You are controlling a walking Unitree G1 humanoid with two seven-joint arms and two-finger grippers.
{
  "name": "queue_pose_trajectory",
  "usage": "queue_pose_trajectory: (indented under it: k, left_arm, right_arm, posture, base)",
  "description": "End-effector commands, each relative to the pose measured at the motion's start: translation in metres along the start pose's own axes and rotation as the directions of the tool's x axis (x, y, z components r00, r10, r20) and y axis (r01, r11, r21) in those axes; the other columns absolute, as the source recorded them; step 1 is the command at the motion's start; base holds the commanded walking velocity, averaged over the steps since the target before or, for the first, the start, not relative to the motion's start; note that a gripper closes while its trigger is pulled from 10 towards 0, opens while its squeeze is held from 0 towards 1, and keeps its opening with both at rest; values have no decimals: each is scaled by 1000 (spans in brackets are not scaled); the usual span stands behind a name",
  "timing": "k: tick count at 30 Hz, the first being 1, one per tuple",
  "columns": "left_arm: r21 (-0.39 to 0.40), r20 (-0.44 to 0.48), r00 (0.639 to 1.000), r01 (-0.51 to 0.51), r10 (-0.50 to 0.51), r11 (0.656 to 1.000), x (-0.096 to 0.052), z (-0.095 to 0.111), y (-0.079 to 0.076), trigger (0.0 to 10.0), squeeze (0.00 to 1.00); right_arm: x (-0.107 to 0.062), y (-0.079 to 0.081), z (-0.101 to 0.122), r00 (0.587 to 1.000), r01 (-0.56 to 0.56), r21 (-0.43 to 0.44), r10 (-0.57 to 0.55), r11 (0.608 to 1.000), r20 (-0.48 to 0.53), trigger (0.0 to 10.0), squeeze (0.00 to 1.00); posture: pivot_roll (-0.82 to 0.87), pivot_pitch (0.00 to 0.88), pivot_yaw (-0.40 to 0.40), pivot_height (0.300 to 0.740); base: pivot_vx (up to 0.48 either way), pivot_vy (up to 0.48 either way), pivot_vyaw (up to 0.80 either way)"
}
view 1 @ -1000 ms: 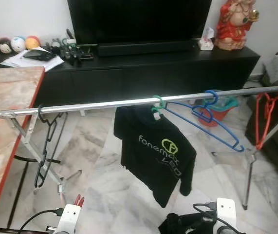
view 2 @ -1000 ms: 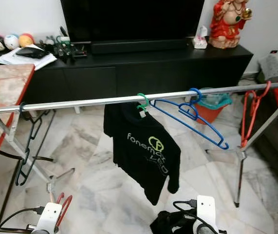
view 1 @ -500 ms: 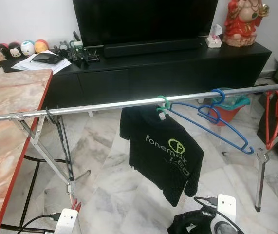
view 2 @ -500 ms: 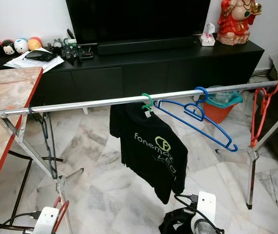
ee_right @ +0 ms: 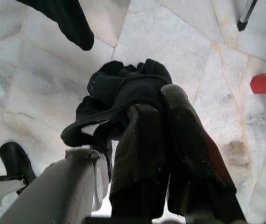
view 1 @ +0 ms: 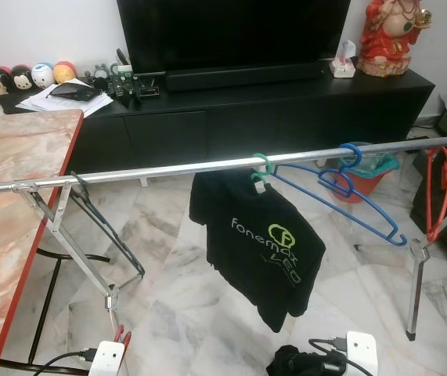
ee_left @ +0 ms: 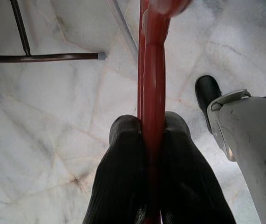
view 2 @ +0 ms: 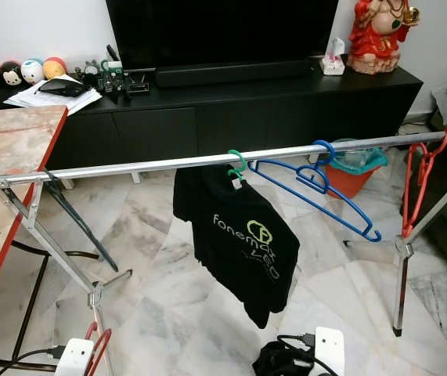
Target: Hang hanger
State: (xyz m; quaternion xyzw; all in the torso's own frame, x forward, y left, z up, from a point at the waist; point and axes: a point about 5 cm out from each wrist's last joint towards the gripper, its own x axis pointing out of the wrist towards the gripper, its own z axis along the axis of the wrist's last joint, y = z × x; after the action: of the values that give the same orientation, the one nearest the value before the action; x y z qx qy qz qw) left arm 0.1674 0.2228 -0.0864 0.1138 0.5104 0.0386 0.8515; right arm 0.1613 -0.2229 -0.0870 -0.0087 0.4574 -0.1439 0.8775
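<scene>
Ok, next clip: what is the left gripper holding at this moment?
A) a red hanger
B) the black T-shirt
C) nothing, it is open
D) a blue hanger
A: in the left wrist view the left gripper has its two black fingers shut on the red hanger, whose bar runs up between them over the marble floor.

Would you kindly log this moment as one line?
left gripper: shut on red hanger, low | right gripper: shut on black garment | rail: black shirt hung
</scene>
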Motion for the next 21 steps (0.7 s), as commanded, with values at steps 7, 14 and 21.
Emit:
queue_pose_trajectory:
  k: [7, 14, 21]
  left_arm:
    - [13, -18, 1000, 1, -1, 1000, 0, -4, 4, 10000, 0]
    - [23, -15, 1000, 9, -8, 1000, 0, -2, 3, 10000, 0]
    - [35, -18, 1000, 19, -18, 999, 0, -2, 1, 10000, 0]
  right_arm:
    - [0, 7, 0, 1000, -12, -5, 12, 1000, -1, 10000, 0]
    - [0, 8, 2, 1000, -12, -3, 12, 1000, 11, 10000, 0]
    - [0, 9, 2, 1000, -11, -4, 11, 1000, 10, 10000, 0]
  posture:
    - [-116, 0, 11, 740]
    - [-114, 0, 8, 740]
    - [-107, 0, 7, 740]
  base:
    - [-249, 0, 0]
    - [-262, 0, 0]
    - [-269, 0, 0]
